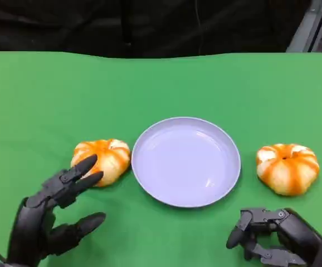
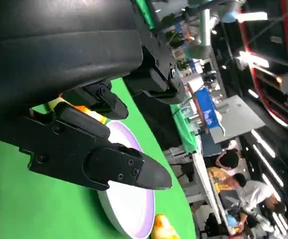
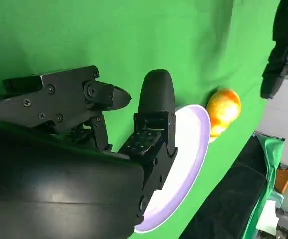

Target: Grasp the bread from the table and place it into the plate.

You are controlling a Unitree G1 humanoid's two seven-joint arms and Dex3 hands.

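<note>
Green cloth covers the table [image 1: 38, 94], its far edge against a dark backdrop. A pale lilac plate [image 1: 186, 161] sits near the table's middle, nothing on it.

Two orange-and-white striped breads flank it. The left bread [image 1: 102, 161] lies just beside the plate's left rim, very close or touching; cannot tell which. The right bread [image 1: 287, 168] sits apart from the plate's right rim, a strip of cloth between.

Left hand [image 1: 52, 214], near the front-left corner: fingers spread apart, holding nothing. Its upper fingertips [image 1: 88, 164] overlap the left bread's near-left side in the head view; contact not certain. Thumb lower, clear of the bread.

Right hand [image 1: 275, 236], near the front-right corner: fingers curled loosely with gaps between, holding nothing. It lies nearer the front edge than the right bread, not touching it.
</note>
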